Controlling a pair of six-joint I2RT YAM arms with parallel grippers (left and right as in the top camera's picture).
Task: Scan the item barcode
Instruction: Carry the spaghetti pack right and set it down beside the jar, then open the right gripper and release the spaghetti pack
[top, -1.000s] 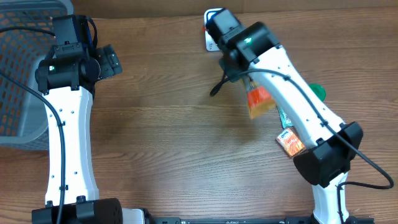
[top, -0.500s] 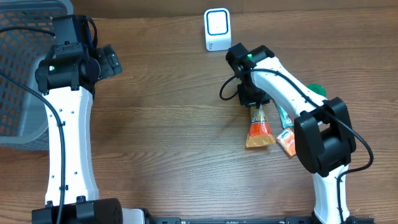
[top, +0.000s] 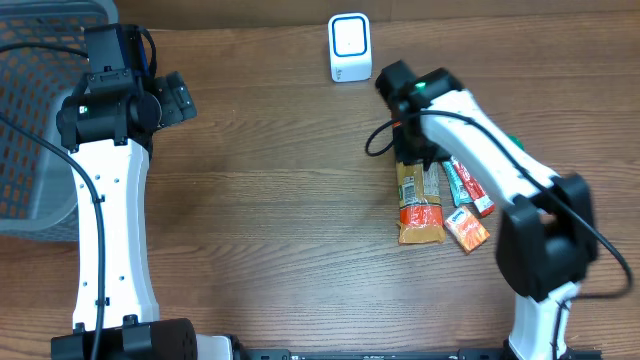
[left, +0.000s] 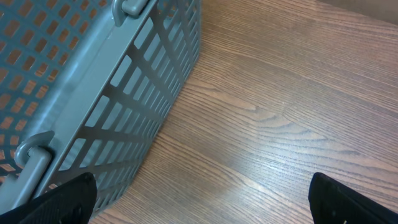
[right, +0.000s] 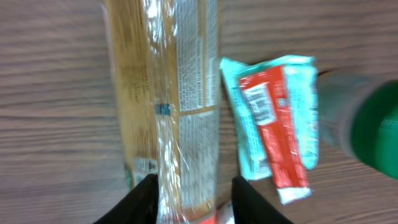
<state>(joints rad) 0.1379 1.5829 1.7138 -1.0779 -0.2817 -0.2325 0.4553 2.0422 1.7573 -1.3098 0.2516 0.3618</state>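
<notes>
The item, a long tan packet (top: 418, 205) with an orange end, lies flat on the table with its printed text panel (right: 196, 74) facing up. My right gripper (top: 412, 155) hovers over the packet's near end, open, a finger on each side (right: 194, 202), with a gap showing on the right side. The white barcode scanner (top: 350, 47) stands at the table's back edge, apart from the packet. My left gripper (top: 178, 100) is wide open over bare wood beside the basket (left: 201, 199), holding nothing.
A teal and red sachet (right: 273, 118) lies just right of the packet, with a small orange packet (top: 467, 228) below it. A green object (right: 373, 118) sits further right. The grey mesh basket (top: 40, 120) fills the left edge.
My right arm carried the packet down from near the scanner, laid it on the table beside the sachets, and opened its jaws. The left arm has not moved.
</notes>
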